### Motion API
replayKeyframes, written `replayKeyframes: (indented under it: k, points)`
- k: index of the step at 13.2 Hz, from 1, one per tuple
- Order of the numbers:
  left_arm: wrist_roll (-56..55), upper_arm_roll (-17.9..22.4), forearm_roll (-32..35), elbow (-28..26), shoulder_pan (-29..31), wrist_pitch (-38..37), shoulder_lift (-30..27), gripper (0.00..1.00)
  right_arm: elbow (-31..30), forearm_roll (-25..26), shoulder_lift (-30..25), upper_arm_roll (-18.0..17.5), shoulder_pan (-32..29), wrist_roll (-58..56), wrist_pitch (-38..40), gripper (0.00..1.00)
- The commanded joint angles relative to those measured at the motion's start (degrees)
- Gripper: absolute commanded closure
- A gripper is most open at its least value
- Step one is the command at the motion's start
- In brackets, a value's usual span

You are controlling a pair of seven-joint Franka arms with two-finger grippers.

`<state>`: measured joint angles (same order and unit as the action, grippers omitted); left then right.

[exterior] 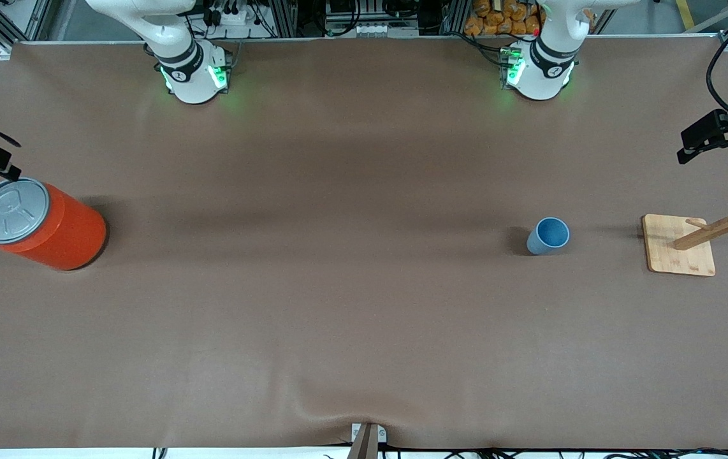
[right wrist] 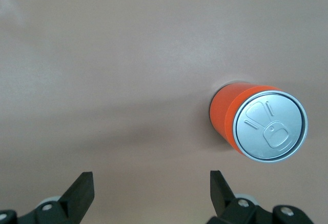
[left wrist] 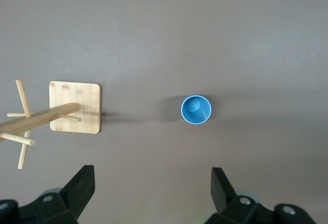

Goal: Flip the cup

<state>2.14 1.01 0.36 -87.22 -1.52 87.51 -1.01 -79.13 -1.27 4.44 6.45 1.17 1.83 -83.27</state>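
Observation:
The cup [exterior: 549,236], small and light blue with a darker blue inside, stands upright on the brown table with its mouth up, toward the left arm's end. In the left wrist view the cup [left wrist: 196,109] shows from above, well below the camera. My left gripper [left wrist: 152,175] hangs open high over the bare table beside the cup, nothing between its fingers. My right gripper [right wrist: 152,180] is open too, high over bare table near the orange can, and holds nothing. Both hands show in the front view, at its side edges, as do the arm bases.
A big orange can [exterior: 42,223] with a grey lid stands at the right arm's end, also seen as the can [right wrist: 259,124]. A wooden peg rack on a square base [exterior: 679,245] stands beside the cup at the left arm's end, its base [left wrist: 74,107] in the left wrist view.

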Motion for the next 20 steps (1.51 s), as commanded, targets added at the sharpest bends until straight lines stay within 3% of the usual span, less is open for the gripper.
replayKeyframes:
  k: [1, 20]
  points:
    - [-0.21, -0.22, 0.52, 0.20, -0.15, -0.68, -0.58, 0.00, 0.38, 0.48, -0.13, -0.21, -0.02, 0.98, 0.21, 0.00]
    - [-2.49, 0.57, -1.33, -0.85, -0.76, -0.76, -0.40, 0.00, 0.46, 0.22, -0.39, -0.30, -0.11, 0.98, 1.00, 0.00]
